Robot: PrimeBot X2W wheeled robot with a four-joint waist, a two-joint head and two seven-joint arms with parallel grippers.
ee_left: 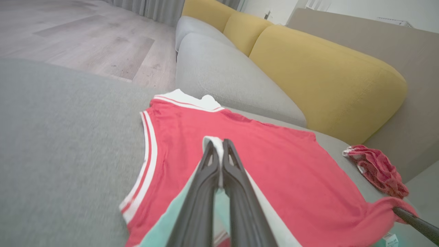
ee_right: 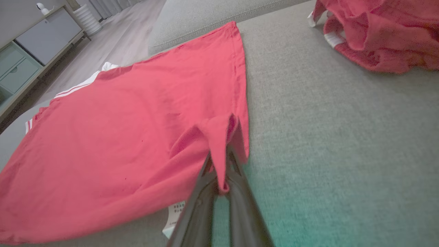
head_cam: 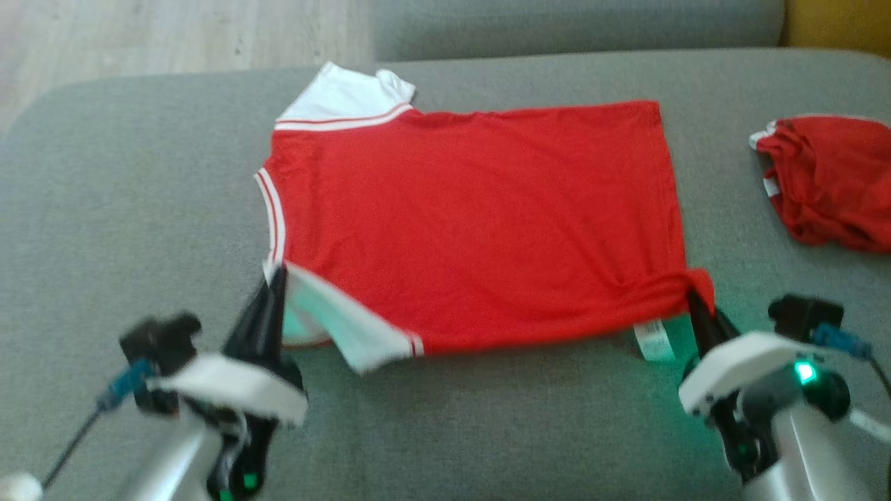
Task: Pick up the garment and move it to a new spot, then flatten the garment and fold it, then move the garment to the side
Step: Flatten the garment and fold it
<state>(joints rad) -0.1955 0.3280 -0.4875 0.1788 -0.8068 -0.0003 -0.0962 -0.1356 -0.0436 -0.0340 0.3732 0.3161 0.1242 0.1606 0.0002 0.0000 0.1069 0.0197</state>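
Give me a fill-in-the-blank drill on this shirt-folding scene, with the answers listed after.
1. The left end effector is shut on the shirt's ____ sleeve.
2. The right end effector is shut on the shirt's ____ hem corner.
3. The crumpled garment lies on the robot's ____ side of the shirt.
4. The shirt lies on a ____ sofa seat.

Missing words: white; red; right; grey.

garment [head_cam: 473,223]: red, spread flat on grey cushion [head_cam: 139,209] | left pincer [head_cam: 277,276]: clamped on its near-left corner | right pincer [head_cam: 693,298]: clamped on its near-right corner | crumpled red cloth [head_cam: 828,181]: far right
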